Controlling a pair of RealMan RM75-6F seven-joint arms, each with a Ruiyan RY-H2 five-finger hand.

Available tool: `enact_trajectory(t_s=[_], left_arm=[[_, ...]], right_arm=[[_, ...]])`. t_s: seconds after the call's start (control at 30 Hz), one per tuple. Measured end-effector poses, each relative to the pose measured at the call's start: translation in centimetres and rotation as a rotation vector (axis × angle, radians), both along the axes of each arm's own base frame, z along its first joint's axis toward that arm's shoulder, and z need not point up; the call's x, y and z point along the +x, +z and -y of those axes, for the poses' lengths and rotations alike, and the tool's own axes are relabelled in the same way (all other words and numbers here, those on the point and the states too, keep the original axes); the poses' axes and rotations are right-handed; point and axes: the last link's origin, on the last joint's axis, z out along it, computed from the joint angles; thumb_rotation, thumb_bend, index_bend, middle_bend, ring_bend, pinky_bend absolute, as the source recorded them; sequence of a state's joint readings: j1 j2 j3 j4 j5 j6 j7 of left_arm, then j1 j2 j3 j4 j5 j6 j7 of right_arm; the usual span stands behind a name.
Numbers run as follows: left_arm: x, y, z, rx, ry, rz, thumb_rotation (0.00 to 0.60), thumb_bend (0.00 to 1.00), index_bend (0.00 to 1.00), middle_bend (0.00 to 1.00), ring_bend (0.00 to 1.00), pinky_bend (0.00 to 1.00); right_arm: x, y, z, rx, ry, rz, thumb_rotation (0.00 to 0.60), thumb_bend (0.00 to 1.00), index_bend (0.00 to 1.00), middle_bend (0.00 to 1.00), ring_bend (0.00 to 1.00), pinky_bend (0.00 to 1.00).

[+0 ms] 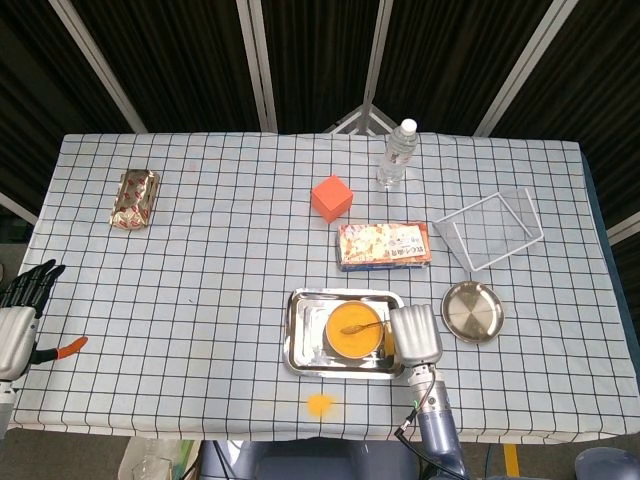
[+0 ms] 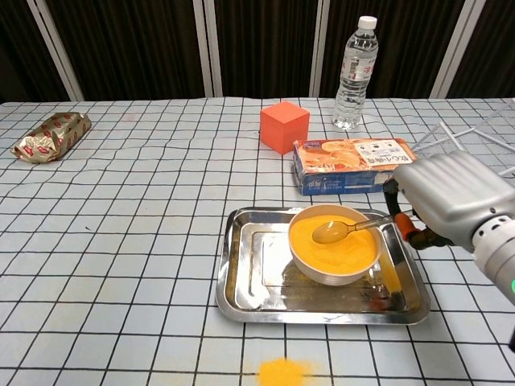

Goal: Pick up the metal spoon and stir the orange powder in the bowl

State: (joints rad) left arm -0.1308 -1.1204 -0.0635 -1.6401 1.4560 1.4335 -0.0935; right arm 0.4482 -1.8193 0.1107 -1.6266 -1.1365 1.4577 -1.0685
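From the head view, the right hand (image 1: 415, 334) sits at the right edge of the steel tray (image 1: 304, 340), back of the hand toward the camera, gripping the handle of the metal spoon (image 1: 361, 326). The spoon's scoop lies in the orange powder (image 1: 346, 335) inside the bowl (image 1: 351, 353). Far left, the left hand (image 1: 20, 310) hangs off the table's edge, fingers spread, holding nothing. Behind the tray lie a snack box (image 1: 385, 245), an orange cube (image 1: 331, 197) and a water bottle (image 1: 396, 154).

On the chest view, the spoon (image 2: 342, 229) slants down from the right hand (image 2: 455, 199), its scoop resting on the powder (image 2: 334, 245) in the white bowl (image 2: 331, 273). The bowl stands in the tray (image 2: 241, 277). A spill of orange powder (image 2: 281, 372) dots the cloth in front of the tray.
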Motion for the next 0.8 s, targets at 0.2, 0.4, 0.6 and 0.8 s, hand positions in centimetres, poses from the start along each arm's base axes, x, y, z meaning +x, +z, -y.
enact_trajectory(t_s=[0.2, 0.4, 0.6, 0.8], left_arm=[[0.0, 0.0, 0.0, 0.0, -0.001, 0.001, 0.6, 0.0, 0.0, 0.0, 0.0, 0.0], [0.0, 0.0, 0.0, 0.0, -0.002, 0.002, 0.6, 0.0, 0.0, 0.0, 0.0, 0.0], [0.0, 0.0, 0.0, -0.003, -0.002, 0.0, 0.6, 0.0, 0.0, 0.0, 0.0, 0.0], [0.0, 0.0, 0.0, -0.002, -0.001, 0.002, 0.6, 0.0, 0.0, 0.0, 0.0, 0.0]], right_arm=[[0.2, 0.0, 0.1, -0.016, 0.048, 0.005, 0.6, 0.74, 0.78, 1.0, 1.0, 0.97], [0.3, 0.0, 0.4, -0.072, 0.208, -0.054, 0.6, 0.74, 0.79, 1.0, 1.0, 0.97], [-0.5, -0.1, 0.7, -0.122, 0.385, -0.157, 0.6, 0.74, 0.8, 1.0, 1.0, 0.97], [-0.6, 0.4, 1.1, -0.181, 0.551, -0.233, 0.6, 0.74, 0.8, 1.0, 1.0, 0.97]])
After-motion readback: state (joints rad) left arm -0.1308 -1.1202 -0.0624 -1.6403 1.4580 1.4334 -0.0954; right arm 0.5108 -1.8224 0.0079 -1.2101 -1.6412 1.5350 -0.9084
